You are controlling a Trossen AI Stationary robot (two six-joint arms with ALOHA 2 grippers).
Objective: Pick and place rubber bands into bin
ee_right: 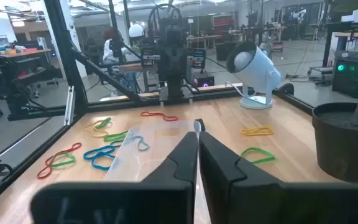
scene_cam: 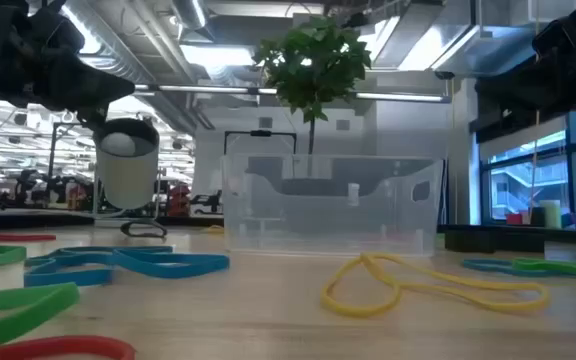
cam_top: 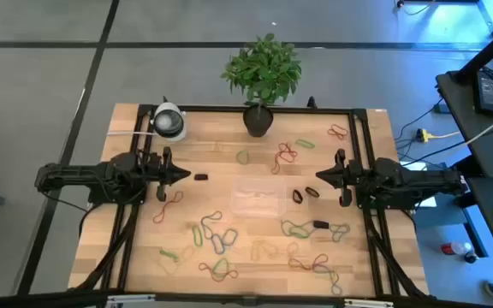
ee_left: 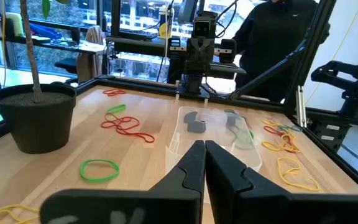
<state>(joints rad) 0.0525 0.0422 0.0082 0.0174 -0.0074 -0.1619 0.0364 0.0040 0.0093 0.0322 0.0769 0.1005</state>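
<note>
Rubber bands scattered on table; clear bin barely discernible; left hand, right hand both closed, empty

No legible text, apparently, anywhere.

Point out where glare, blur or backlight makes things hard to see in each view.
Low view: nearest rubber bands blurred, ceiling lights glare behind the clear bin. High view: bin nearly vanishes against wood. Left wrist view: bright windows backlight the plant pot.
</note>
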